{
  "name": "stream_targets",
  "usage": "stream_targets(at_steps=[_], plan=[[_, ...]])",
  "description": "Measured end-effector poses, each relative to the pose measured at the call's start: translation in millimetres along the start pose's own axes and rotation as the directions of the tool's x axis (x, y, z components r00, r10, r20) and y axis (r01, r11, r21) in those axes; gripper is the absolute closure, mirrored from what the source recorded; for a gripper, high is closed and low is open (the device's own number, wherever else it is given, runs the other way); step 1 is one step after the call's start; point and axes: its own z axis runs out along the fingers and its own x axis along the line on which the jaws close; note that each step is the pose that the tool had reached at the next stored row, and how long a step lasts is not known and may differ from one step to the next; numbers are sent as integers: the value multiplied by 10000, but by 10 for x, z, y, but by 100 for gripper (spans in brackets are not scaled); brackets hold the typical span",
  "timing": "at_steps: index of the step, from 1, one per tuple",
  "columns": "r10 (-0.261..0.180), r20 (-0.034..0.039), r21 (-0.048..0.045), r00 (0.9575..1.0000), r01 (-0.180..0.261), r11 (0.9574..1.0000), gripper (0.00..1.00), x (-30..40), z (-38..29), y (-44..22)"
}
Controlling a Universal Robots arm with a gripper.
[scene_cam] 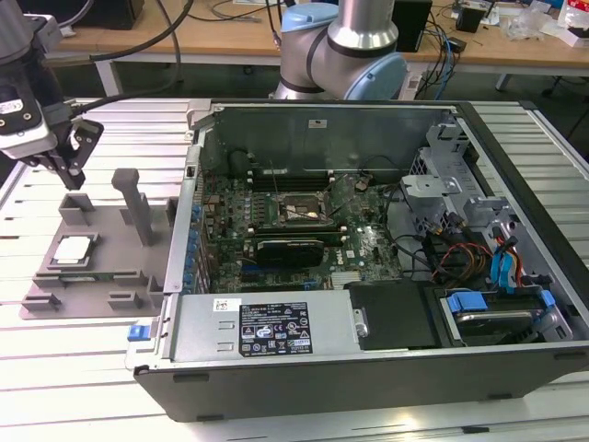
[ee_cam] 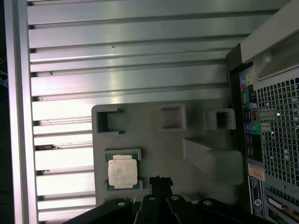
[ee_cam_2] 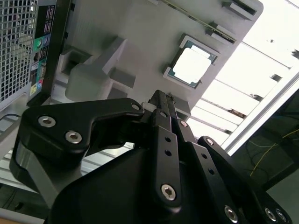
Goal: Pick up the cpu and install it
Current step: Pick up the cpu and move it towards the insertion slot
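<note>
Cpu (scene_cam: 74, 250) lies flat, silver top up, in a square pocket of the grey plastic tray (scene_cam: 115, 267). The tray sits on the ribbed metal tabletop (scene_cam: 64, 359), just beside the open computer case (scene_cam: 368, 368). The black tool (scene_cam: 72, 175) hangs above the tray, apart from the chip. Its fingers are drawn together to a narrow tip and hold nothing.

One cpu (scene_cam: 74, 250), one grey tray (scene_cam: 112, 260), one open computer case (scene_cam: 368, 382).
</note>
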Motion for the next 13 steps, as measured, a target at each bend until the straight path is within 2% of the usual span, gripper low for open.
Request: stream_targets(at_steps=[13], plan=[[0, 0, 0, 10000, 0, 10000, 89, 72, 62, -8]])
